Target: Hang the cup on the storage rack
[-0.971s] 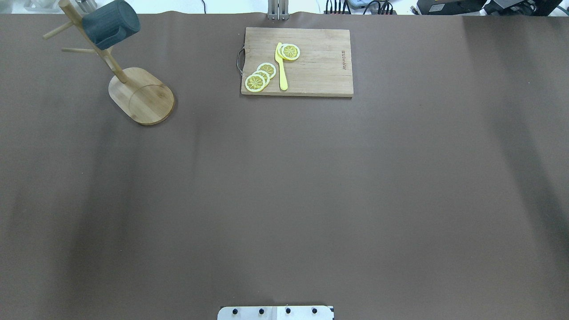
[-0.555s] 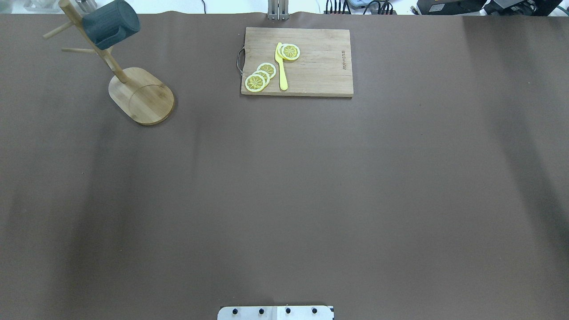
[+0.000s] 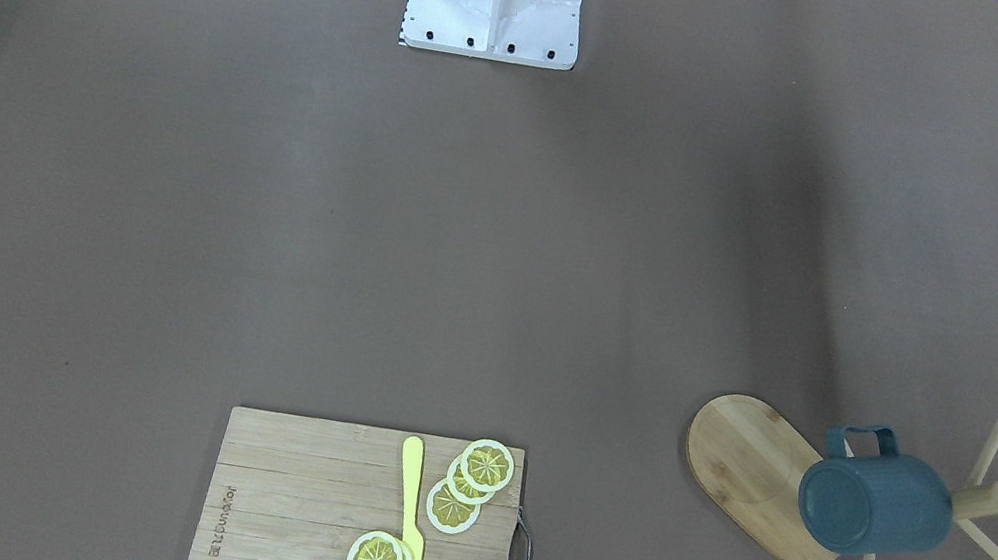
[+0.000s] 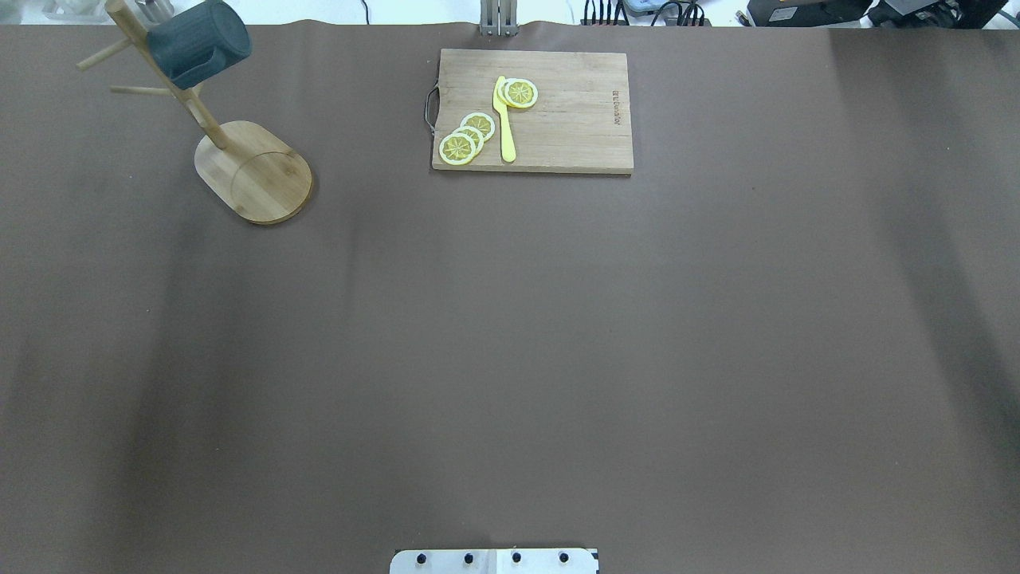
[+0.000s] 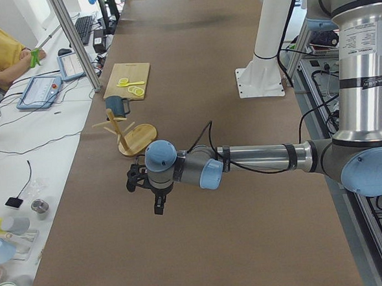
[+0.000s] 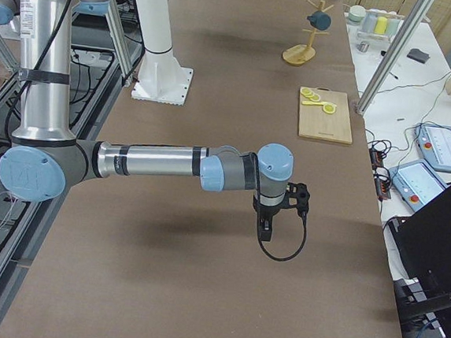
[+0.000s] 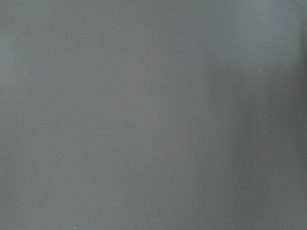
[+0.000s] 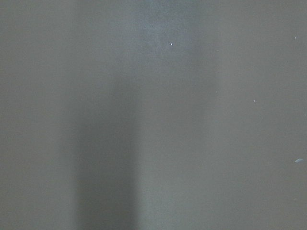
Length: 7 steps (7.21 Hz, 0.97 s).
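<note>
At the robot's edge of the table (image 4: 510, 359), white base plate (image 4: 494, 560) sits at centre. Brown cover over the whole top.

Left gripper (image 5: 158, 208): seen only from the table's end, hanging fingers-down above the cover on the robot's left, arm stretched out level. Nothing in it. Cannot tell whether the jaws are spread or pressed together.

Right gripper (image 6: 265, 234): same posture on the robot's right, fingers down, above bare cover, a black cable looping under it. Jaw state cannot be told either. Both wrist views look straight onto plain brown cover.

Farther out, centre: cutting board (image 4: 574, 119), flat, metal handle on its left end. On it lemon slices (image 4: 458, 147) in two small clusters and a yellow knife (image 4: 505, 131) between them.

Far left corner: storage rack (image 4: 255, 171), oval base flat on the table, post upright. Cup (image 4: 195, 44) hangs high on the rack, tipped on its side, clear of the table, bottom facing the robot's right, handle turned toward the robot's side. Well apart from both grippers.
</note>
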Tool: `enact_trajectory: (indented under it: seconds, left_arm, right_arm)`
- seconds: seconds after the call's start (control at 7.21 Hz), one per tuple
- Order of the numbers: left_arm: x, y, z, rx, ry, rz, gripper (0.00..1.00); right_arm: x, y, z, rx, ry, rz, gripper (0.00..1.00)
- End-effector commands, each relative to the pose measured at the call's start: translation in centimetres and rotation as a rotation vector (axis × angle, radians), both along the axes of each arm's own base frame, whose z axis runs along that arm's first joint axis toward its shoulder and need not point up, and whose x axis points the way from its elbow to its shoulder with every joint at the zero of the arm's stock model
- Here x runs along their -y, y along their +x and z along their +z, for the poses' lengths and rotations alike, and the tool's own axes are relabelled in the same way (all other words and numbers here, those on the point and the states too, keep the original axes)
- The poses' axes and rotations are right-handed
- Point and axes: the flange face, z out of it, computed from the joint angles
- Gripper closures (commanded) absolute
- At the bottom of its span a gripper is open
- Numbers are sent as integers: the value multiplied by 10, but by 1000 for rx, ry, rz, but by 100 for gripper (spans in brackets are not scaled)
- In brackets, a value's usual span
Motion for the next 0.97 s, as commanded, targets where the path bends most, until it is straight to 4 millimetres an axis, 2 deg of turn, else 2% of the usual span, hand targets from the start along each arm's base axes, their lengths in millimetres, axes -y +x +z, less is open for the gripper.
enact_trajectory:
  seconds: [0.0,0.83]
  left_arm:
    - [-1,0,5,-1,-8,1,2]
    - [-2,0,13,-2,-19,1,2]
  right_arm:
    - [0,0,0,0,-1,0,0]
    - [-2,0,2,0,-2,0,0]
